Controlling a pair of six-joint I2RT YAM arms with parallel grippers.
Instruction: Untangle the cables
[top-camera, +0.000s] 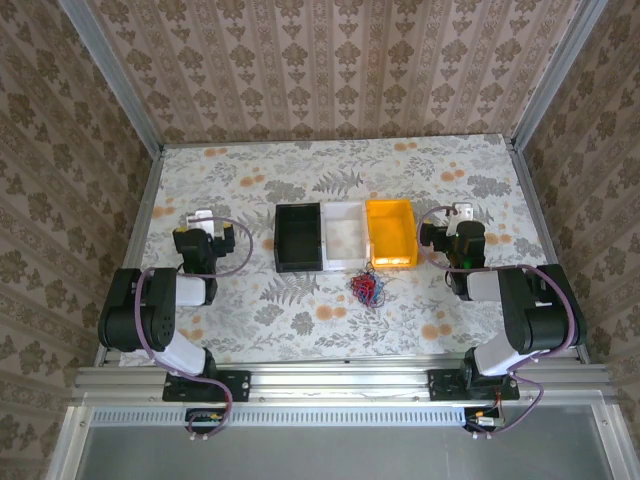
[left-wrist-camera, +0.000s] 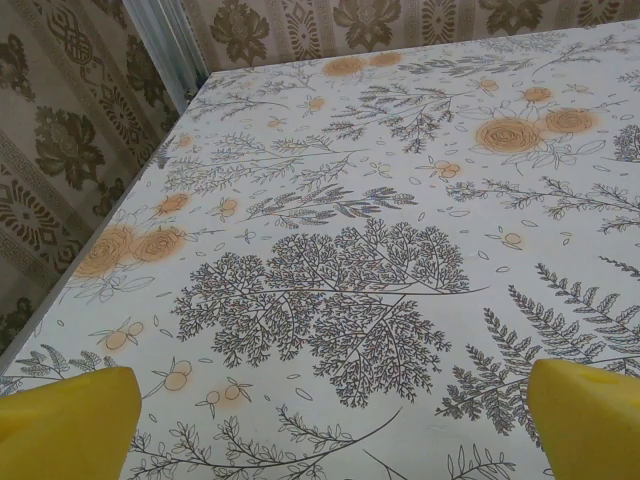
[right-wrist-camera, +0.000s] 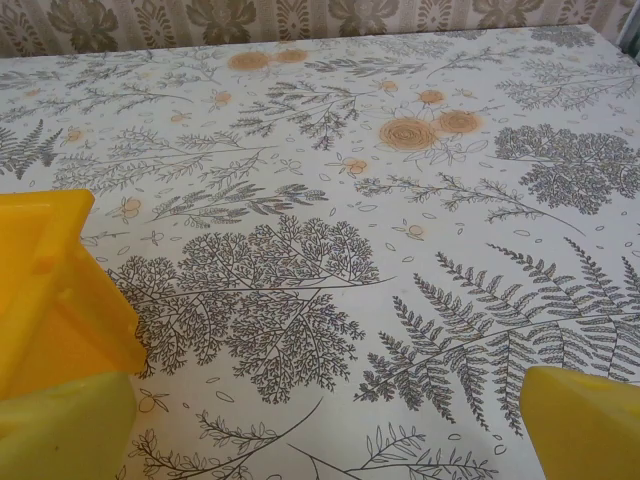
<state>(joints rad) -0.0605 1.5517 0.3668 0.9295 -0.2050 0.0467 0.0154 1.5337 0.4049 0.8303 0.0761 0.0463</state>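
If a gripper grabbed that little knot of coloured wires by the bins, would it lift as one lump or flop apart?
Probably floppy: the cables are thin loops lying slack on the table. Red, blue and dark strands overlap in one clump, so lifting one would likely drag the rest. Being so small, they look light.

A table (top-camera: 300, 310) draped in a fern-and-flower print is carrying a black bin (top-camera: 299, 266), a white bin (top-camera: 345, 264) and a yellow bin (top-camera: 392, 262), sitting side by side at centre frame. The cables (top-camera: 366, 288), a red, blue and dark tangle, are lying just below the white and yellow ones.
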